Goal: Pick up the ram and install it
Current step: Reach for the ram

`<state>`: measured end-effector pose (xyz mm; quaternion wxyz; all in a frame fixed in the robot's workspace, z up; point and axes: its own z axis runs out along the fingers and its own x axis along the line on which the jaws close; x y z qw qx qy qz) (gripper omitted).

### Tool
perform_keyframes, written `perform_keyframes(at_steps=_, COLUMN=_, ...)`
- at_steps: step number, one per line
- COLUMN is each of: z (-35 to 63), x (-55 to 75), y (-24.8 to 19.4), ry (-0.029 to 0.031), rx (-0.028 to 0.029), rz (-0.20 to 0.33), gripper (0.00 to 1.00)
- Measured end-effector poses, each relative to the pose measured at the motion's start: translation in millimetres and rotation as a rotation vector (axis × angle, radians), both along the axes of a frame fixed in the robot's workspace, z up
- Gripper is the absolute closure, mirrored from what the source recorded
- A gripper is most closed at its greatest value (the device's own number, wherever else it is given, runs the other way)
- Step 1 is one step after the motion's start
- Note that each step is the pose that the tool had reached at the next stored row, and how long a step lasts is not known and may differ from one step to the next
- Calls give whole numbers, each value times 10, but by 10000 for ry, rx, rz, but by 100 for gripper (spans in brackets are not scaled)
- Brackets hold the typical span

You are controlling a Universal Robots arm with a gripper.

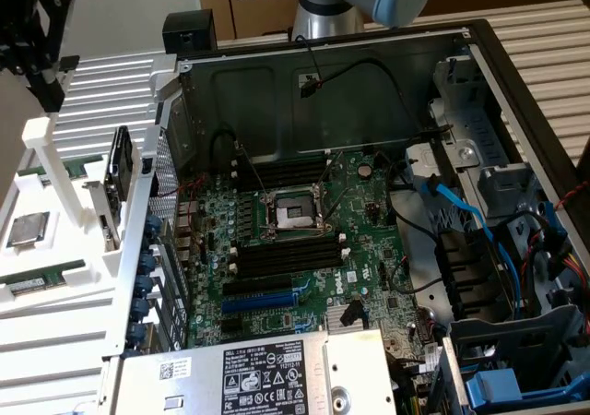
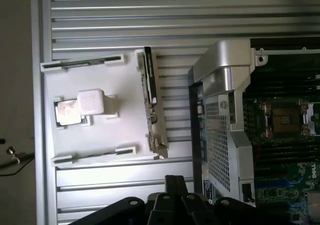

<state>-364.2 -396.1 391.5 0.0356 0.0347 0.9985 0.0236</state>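
Observation:
Two rams lie on edge in a white holder (image 1: 64,290) outside the open computer case, at the exterior view's left. The nearer ram (image 1: 41,278) is a green stick with a white label, and the farther ram (image 1: 60,168) shows as a green edge. In the wrist view they appear as thin sticks, the farther ram (image 2: 82,62) and the nearer ram (image 2: 95,155), in the holder (image 2: 125,130). My gripper (image 1: 41,65) hangs high above the holder's far end, well apart from both sticks, holding nothing; its black linkage (image 2: 175,205) shows in the wrist view.
A square silver processor chip (image 1: 28,229) and an upright expansion card (image 1: 120,166) share the holder. The motherboard (image 1: 304,240) has black memory slots (image 1: 286,254) beside the open processor socket (image 1: 290,214). Cables (image 1: 470,221), a power supply (image 1: 267,373) and the case wall (image 1: 152,240) crowd around.

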Motion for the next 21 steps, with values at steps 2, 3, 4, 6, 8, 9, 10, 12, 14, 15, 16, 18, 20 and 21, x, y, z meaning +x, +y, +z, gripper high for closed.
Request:
perform_keyframes(at_steps=2, z=0, x=-94, y=0, ry=0, rx=0, rz=1, gripper=90)
perform_keyframes(at_steps=3, z=0, x=-139, y=0, ry=0, rx=-1, rz=1, gripper=90)
perform_keyframes(at_steps=4, z=0, x=-184, y=0, ry=0, rx=0, rz=1, gripper=90)
perform_keyframes(at_steps=6, z=0, x=-275, y=0, ry=1, rx=0, rz=0, gripper=90)
perform_keyframes(at_steps=8, z=-1, x=-364, y=3, ry=-1, rx=0, rz=0, gripper=90)
perform_keyframes(at_steps=9, z=-2, x=-411, y=7, ry=0, rx=0, rz=1, gripper=90)
perform_keyframes(at_steps=10, z=-3, x=-456, y=14, ry=1, rx=0, rz=1, gripper=90)
perform_keyframes(at_steps=12, z=-3, x=-540, y=33, ry=31, rx=0, rz=0, gripper=90)
perform_keyframes(at_steps=14, z=-4, x=-615, y=59, ry=62, rx=1, rz=0, gripper=90)
perform_keyframes(at_steps=15, z=-4, x=-654, y=76, ry=68, rx=0, rz=1, gripper=90)
perform_keyframes(at_steps=16, z=-5, x=-693, y=92, ry=70, rx=0, rz=1, gripper=90)
perform_keyframes(at_steps=18, z=-8, x=-771, y=126, ry=72, rx=-1, rz=0, gripper=90)
perform_keyframes(at_steps=20, z=-11, x=-850, y=160, ry=72, rx=-1, rz=0, gripper=90)
perform_keyframes(at_steps=21, z=-13, x=-888, y=178, ry=72, rx=0, rz=1, gripper=90)
